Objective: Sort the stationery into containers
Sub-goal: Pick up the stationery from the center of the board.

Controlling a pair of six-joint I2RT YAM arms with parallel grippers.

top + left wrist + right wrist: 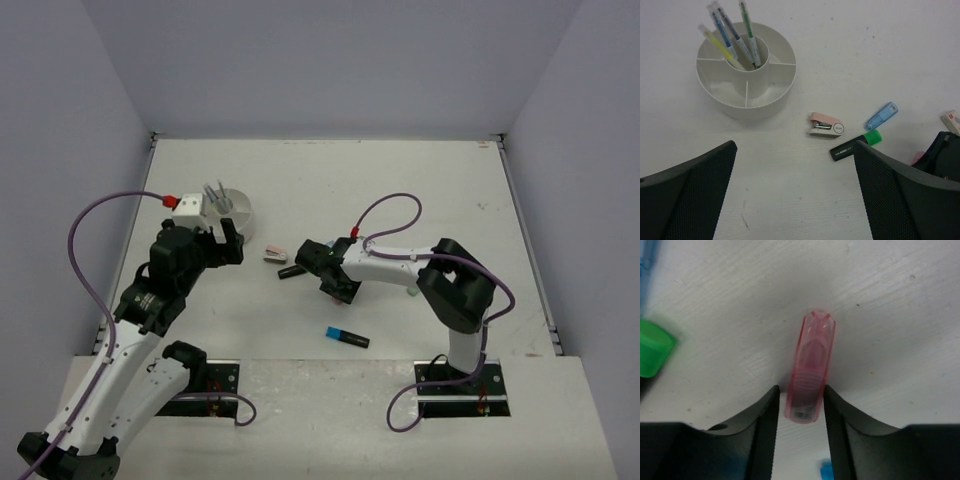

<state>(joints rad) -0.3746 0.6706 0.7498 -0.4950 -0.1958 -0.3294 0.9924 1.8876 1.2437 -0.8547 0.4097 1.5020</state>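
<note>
Right wrist: pink marker [810, 372] lies between the jaws.

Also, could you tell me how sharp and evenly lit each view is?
Top external: even, diffuse light, faint shadows, no glare. Left wrist: the white organiser is crisp, with a soft shadow at its base. Right wrist: the pink marker is very close and slightly soft; the green cap is blurred.

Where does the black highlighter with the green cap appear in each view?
Top external: highlighter mid-table, left of the right hand.
Left wrist: highlighter lower right, below the blue marker.
Right wrist: only its green cap, left edge.
Shared landmark: the right hand.
</note>
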